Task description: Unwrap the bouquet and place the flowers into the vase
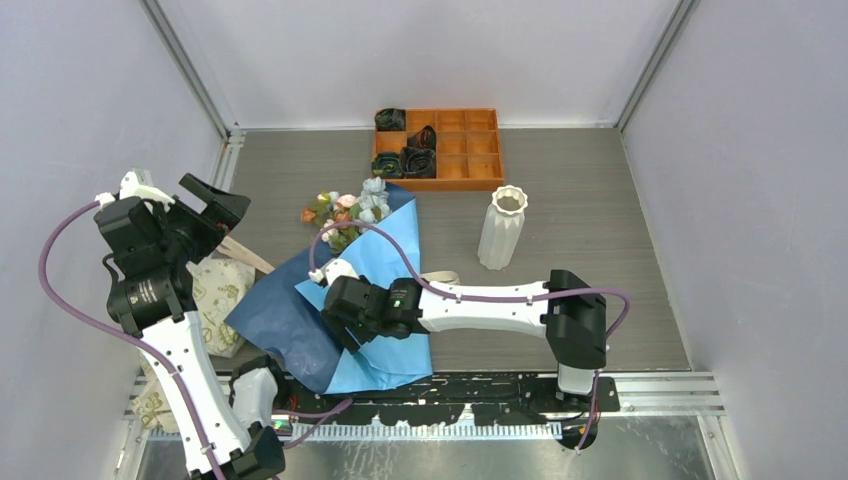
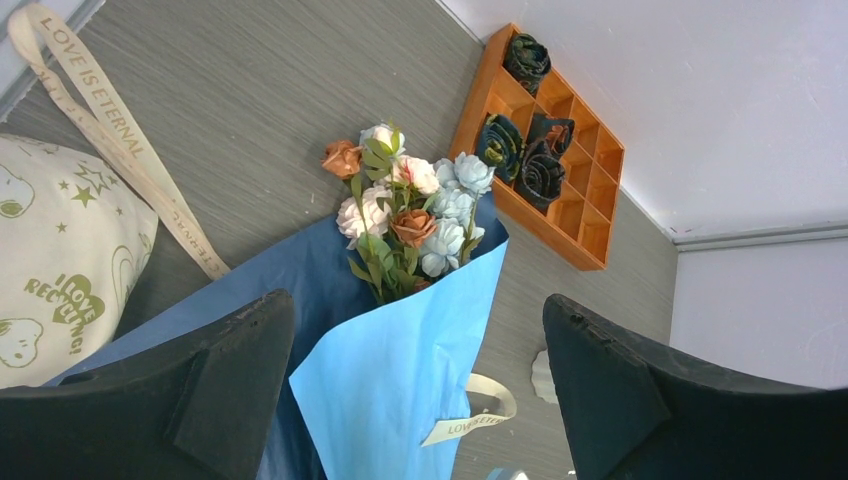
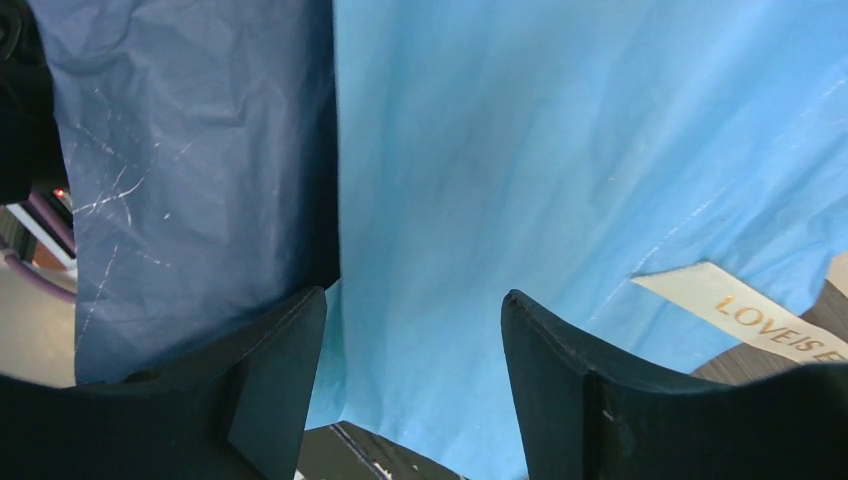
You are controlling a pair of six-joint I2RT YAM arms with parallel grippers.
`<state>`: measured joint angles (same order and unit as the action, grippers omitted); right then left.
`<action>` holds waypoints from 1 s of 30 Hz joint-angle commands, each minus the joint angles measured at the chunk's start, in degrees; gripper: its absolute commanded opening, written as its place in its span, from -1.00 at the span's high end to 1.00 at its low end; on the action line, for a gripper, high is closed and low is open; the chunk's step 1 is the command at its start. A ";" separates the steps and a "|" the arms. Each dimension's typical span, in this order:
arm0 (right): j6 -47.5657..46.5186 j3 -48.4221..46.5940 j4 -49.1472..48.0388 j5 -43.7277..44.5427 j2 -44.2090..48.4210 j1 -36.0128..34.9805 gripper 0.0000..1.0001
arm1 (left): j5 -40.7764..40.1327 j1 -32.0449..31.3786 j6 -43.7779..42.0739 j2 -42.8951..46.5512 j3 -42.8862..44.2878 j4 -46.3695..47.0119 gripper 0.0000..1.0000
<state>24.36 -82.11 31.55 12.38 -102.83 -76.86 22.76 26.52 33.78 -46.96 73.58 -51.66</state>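
Bouquet [image 1: 392, 250] lies flat on the worktop [image 1: 590, 200], left of centre, with its flowers [image 1: 350, 208] pointing at the orange tray [image 1: 438, 185] along the far edge. The wrapping is partly spread, a dark blue sheet on the left and a light blue one on the right. Right hand [image 3: 412, 330] hovers low over the seam of those sheets, jaws apart with nothing pinched between them. Left hand [image 2: 418, 310] is up high on the left, jaws wide open and empty, above the cloth bag [image 1: 215, 290]. A beige ribbon [image 2: 130, 150] trails beside that bag. The white vase [image 1: 502, 230] stands upright, well right of the blooms.
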 commanded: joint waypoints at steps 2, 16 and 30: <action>0.48 -3.65 -0.78 -1.27 -1.46 -1.18 -0.40 | 1.57 -0.08 -0.65 0.67 -0.22 3.13 -0.88; -2.28 -10.76 6.07 11.85 -11.46 -1.54 0.78 | 1.81 -0.18 -0.86 0.93 -1.63 3.27 -0.88; -0.20 -3.77 7.34 22.63 2.81 -0.86 0.87 | 4.13 -0.09 0.47 0.68 -5.62 5.77 -0.88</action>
<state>22.70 -86.50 39.53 30.20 -105.14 -78.26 24.60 26.52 34.06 -46.61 68.20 -49.82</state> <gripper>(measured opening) 0.059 0.940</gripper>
